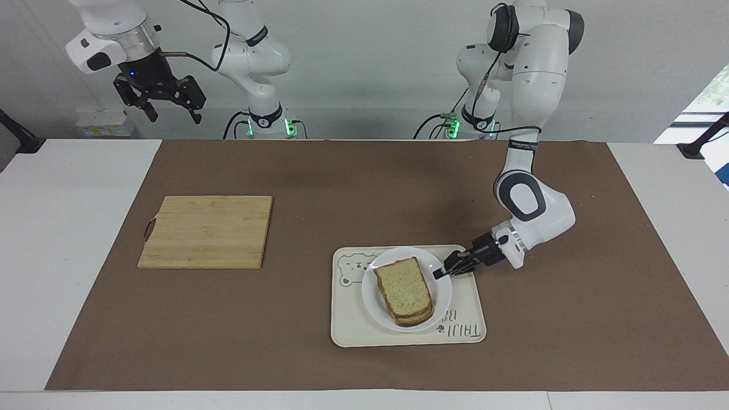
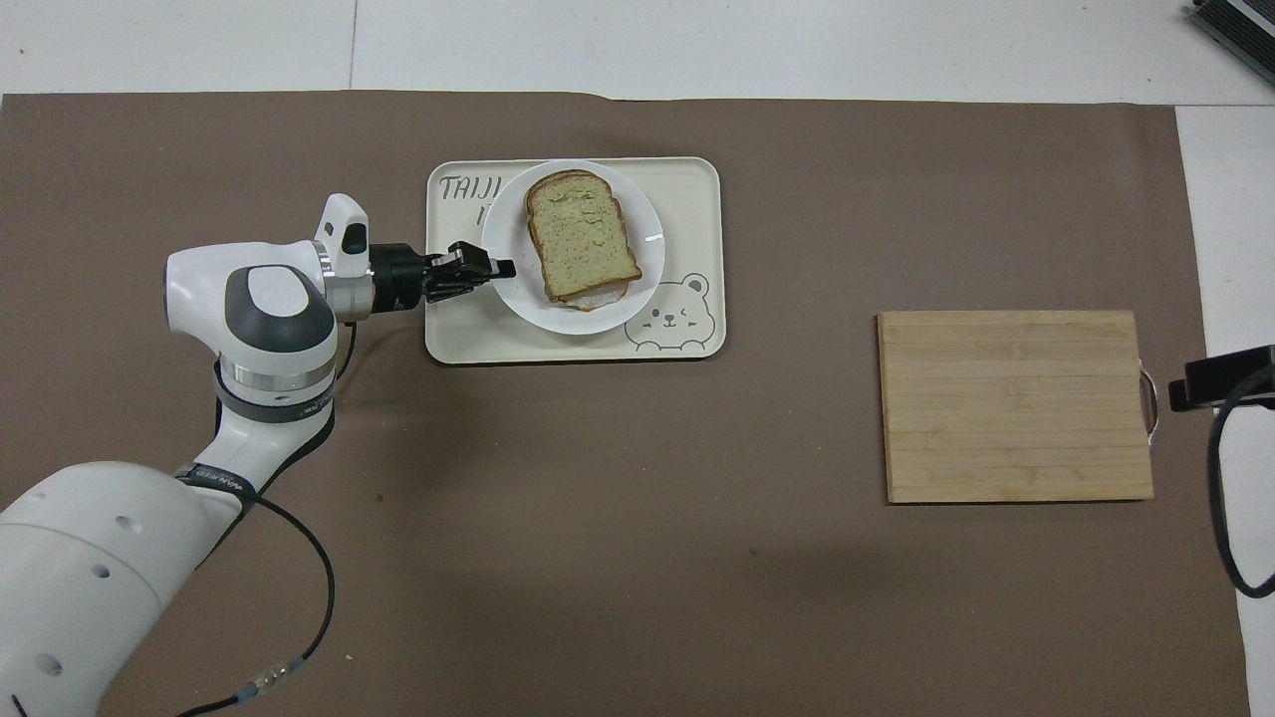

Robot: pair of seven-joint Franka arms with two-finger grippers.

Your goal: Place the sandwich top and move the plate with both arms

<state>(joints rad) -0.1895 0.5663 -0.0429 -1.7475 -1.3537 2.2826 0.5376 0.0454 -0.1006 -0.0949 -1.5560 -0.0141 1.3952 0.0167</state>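
Left end effector [image 1: 439,274] is clamped on the rim of the plate [image 1: 441,293] at the side toward the left arm's end of the surface, its fingertips pinched together on the white edge; in the overhead view the same end effector [image 2: 503,267] reaches in sideways across the tray's edge to meet the plate [image 2: 508,289]. Whether the plate rests on the tray or hangs just above it cannot be told.

Taking the tray [image 1: 353,333] as the landmark: the plate is over its middle, covering part of the printed lettering and reaching beside the bear drawing [image 2: 669,314]. On the plate sits a stacked sandwich, and the sandwich top [image 1: 404,289] is its uppermost slice, lying flat with the rounded end pointing away from the robots [image 2: 580,234]. A sliver of white filling peeks out under the slices at the edge nearer the robots.

Toward the right arm's end of the surface from the tray, well apart from it, lies a wooden cutting board [image 1: 206,230], bare on the brown mat [image 1: 569,341].

Right end effector [image 1: 169,108] waits high above the surface's edge, up over the right arm's end and far from the tray, with its fingers spread apart and nothing between them.
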